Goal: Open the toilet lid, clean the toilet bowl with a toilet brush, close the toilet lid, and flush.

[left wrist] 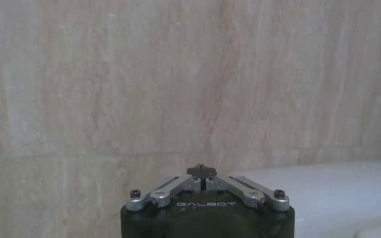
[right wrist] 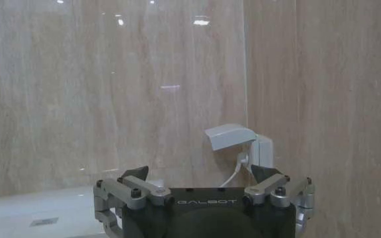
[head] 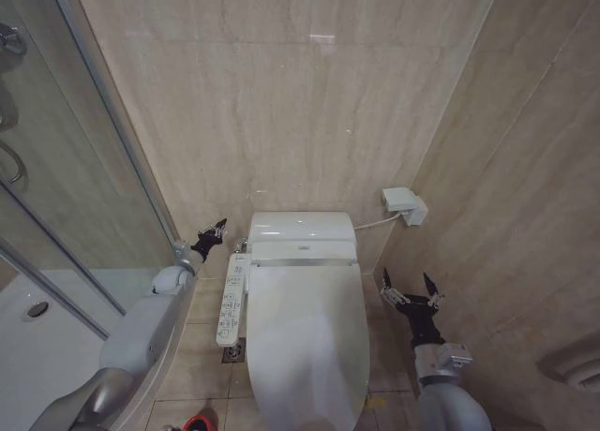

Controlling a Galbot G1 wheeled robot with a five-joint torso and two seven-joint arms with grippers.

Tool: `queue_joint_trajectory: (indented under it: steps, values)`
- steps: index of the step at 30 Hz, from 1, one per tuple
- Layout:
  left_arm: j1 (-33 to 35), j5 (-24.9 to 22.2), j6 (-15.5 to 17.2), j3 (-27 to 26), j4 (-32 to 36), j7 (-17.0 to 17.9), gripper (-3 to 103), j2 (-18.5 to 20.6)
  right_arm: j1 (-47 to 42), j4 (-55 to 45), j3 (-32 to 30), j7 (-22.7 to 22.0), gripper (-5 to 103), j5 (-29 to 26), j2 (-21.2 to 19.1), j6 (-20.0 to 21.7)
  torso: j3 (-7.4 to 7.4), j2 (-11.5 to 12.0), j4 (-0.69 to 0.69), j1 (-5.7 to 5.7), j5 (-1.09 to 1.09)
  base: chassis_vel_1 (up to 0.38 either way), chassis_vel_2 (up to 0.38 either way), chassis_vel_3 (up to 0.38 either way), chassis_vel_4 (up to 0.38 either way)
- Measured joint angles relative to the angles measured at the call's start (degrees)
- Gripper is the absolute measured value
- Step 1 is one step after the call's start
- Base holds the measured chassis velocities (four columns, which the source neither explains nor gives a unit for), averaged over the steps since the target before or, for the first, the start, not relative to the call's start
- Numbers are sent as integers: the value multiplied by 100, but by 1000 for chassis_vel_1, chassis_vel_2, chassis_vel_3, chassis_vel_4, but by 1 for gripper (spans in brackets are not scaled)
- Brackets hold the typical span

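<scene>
— Where's the toilet lid (head: pixel 307 342)?
— Down flat over the bowl, between my hands.
— And the hands?
— My left hand (head: pixel 215 232) is pinched closed, empty, far-left by the tank. My right hand (head: pixel 410 290) is spread wide, empty, right of the lid.

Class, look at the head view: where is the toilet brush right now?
The toilet brush sits on the floor at the picture's bottom edge, left of the toilet bowl, below the button panel.

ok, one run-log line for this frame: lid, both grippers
toilet lid: down, closed | left gripper: shut, raised left of tank, holding nothing | right gripper: open, right of toilet, holding nothing | toilet brush: floor, bottom edge
</scene>
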State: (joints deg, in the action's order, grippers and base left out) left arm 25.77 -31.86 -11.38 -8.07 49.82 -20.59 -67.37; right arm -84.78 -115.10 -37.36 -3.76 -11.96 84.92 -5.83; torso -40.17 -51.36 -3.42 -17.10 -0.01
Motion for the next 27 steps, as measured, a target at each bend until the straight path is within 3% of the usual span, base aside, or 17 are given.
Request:
queue_joint_trajectory:
  steps: [7, 27]
  values:
    - [-251, 119, -117, 136, -324, -189, 0, 18, 0, 0, 0, 0, 100, 0, 0, 0, 0, 0, 0, 0, 1, 0, 0, 0, 0]
    - [-312, 214, -174, 87, -451, -213, 0, -215, 0, 0, 0, 0, 100, 0, 0, 0, 0, -1, 0, -1, 1, -22, 16, 18, -18]
